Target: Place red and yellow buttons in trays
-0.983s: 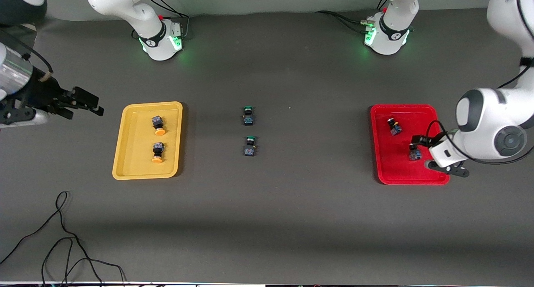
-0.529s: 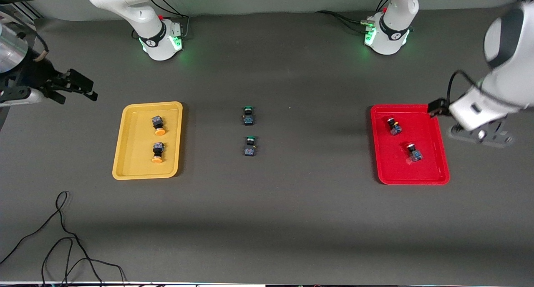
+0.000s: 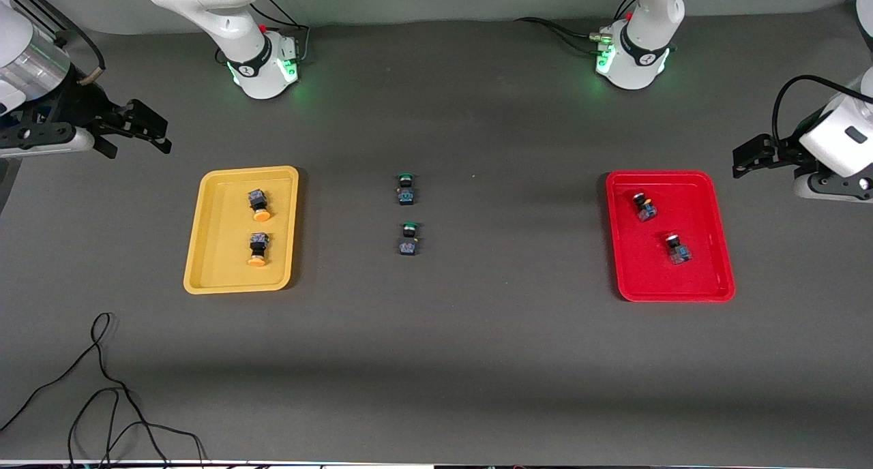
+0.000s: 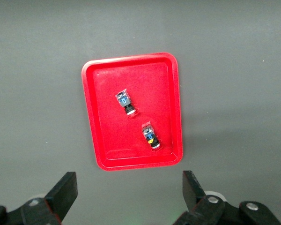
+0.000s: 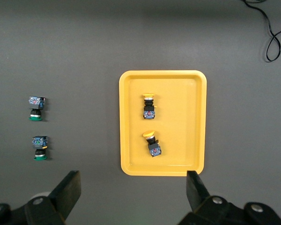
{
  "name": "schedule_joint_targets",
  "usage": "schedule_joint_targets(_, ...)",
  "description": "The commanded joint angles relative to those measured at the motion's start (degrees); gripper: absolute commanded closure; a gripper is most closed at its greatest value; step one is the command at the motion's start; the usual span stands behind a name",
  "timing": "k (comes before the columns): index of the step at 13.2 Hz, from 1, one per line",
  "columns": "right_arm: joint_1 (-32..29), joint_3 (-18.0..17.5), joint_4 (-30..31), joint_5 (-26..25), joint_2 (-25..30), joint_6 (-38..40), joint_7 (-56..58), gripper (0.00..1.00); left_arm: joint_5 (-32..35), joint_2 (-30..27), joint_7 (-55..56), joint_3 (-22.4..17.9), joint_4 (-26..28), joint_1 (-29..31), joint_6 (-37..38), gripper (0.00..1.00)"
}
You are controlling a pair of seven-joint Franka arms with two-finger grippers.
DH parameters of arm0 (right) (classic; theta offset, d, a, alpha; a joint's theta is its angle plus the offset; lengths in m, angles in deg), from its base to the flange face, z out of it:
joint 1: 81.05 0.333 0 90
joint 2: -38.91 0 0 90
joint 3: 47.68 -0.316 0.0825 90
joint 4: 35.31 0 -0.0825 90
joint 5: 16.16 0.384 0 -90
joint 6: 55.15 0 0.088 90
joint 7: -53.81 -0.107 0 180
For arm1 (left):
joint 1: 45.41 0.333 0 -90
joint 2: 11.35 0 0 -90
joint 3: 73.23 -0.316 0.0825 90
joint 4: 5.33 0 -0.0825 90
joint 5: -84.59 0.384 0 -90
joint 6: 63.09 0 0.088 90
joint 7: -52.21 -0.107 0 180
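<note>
Two yellow-capped buttons lie in the yellow tray. Two red-capped buttons lie in the red tray. My left gripper is open and empty, up in the air just off the red tray toward the left arm's end of the table. My right gripper is open and empty, up beside the yellow tray toward the right arm's end. The left wrist view shows the red tray with both red buttons. The right wrist view shows the yellow tray with both yellow buttons.
Two green-capped buttons lie on the table midway between the trays; they also show in the right wrist view. A loose black cable lies near the front camera at the right arm's end.
My left gripper has left the nearer red button in the red tray, risen and drawn back toward the left arm's end. My right gripper has shifted slightly and stays off the yellow tray.
</note>
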Motion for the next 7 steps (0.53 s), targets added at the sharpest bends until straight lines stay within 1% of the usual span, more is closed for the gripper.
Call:
schedule_joint_targets(1,-0.41,0.07,-1.76,-1.16,-1.97,-0.07,-0.54,0.00,0.38,0.28,0.91,-13.24,-3.95,-15.27,3.08,0.00)
schedule_joint_targets(2,-0.41,0.25,-1.76,-1.16,-2.32,-0.07,-0.54,0.00,1.34,0.63,1.26,-15.12,-5.62,-17.49,5.44,0.00)
schedule_joint_targets(5,-0.41,0.34,-2.28,-1.07,-3.37,-0.15,0.34,0.00,3.63,0.81,0.31,-15.05,-5.99,-17.25,4.69,0.00)
schedule_joint_targets(6,-0.41,0.34,-2.72,-1.07,-3.64,-0.07,0.25,0.00,3.72,2.12,0.21,-14.44,-6.51,-15.42,4.94,0.00)
schedule_joint_targets(7,-0.33,0.34,-2.73,-1.07,-3.64,-0.07,-0.27,0.00,3.72,2.04,1.17,-11.13,-6.34,-12.70,5.38,0.00)
